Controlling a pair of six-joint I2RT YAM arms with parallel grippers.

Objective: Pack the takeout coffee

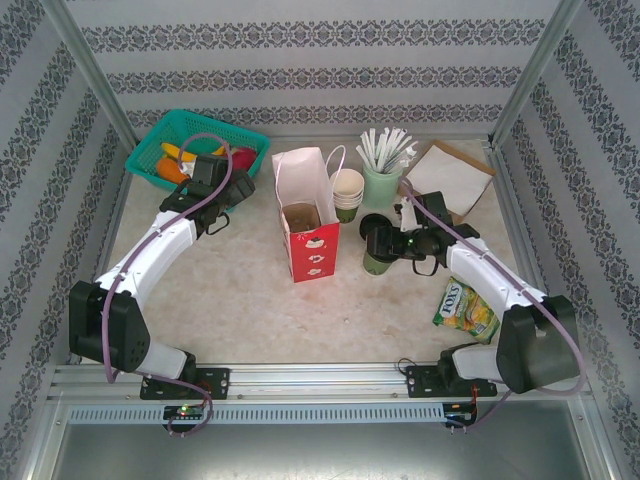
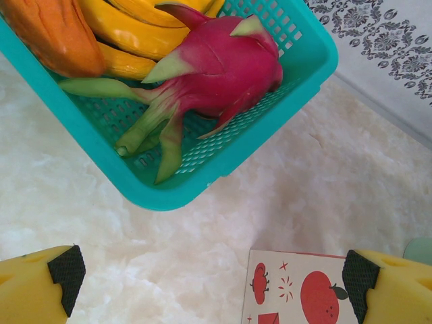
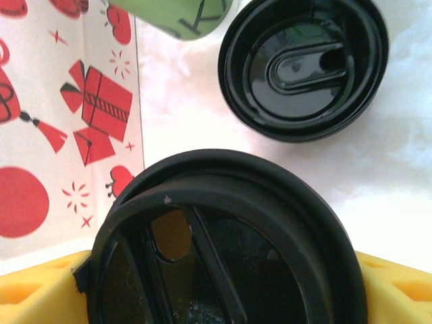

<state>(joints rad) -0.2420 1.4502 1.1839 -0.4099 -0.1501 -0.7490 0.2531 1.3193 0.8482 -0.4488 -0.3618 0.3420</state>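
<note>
The takeout coffee (image 1: 377, 263), a dark green cup, stands right of the red-and-white paper bag (image 1: 308, 245), under my right gripper (image 1: 392, 245). In the right wrist view a black lid (image 3: 229, 236) sits slightly askew on this cup and spans the whole gap between my yellow fingers (image 3: 398, 290); whether the pads press on it is hidden. A brown pulp carrier (image 1: 300, 216) sits inside the bag. My left gripper (image 2: 212, 283) hangs open over bare table between the teal basket (image 2: 317, 61) and the bag (image 2: 297, 290), holding nothing.
A second black lid (image 3: 304, 67) lies on the table just beyond the cup. Stacked paper cups (image 1: 347, 190), a mint cup of straws (image 1: 382, 183) and flat paper bags (image 1: 450, 178) stand behind. The fruit basket (image 1: 200, 145) is back left, a snack packet (image 1: 465, 308) near right.
</note>
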